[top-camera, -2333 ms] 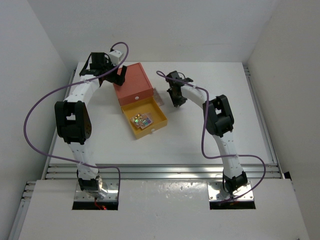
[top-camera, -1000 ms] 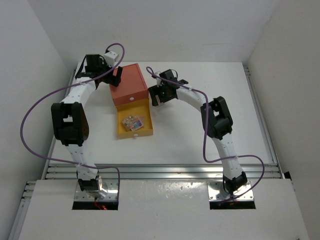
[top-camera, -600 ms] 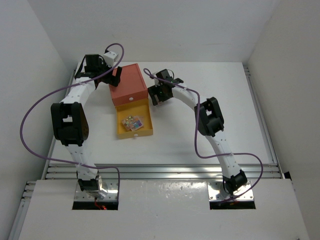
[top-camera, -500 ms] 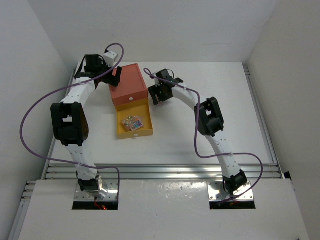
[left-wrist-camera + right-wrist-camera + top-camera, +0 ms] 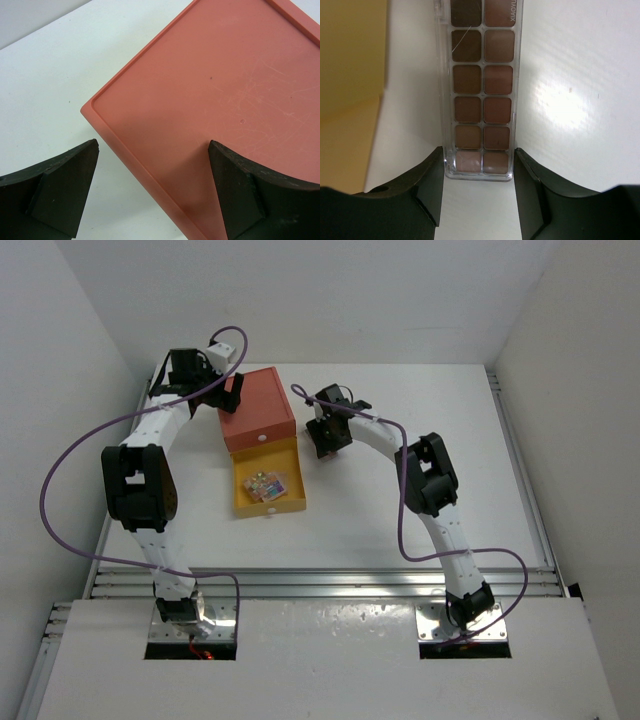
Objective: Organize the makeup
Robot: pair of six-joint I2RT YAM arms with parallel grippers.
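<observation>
The right hand [image 5: 478,172] is pinching the end of a brown palette [image 5: 481,85] on the table [image 5: 570,60]; the left hand [image 5: 152,175] is hanging spread wide over the orange-red box [image 5: 225,85].

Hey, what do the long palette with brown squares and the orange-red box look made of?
Long palette: probably clear hard plastic; its rim is see-through and glossy, and the brown pans look matte, like pressed powder. Orange-red box: looks like moulded plastic, satin finish, with a raised edge lip and fine light scratches on top.
</observation>
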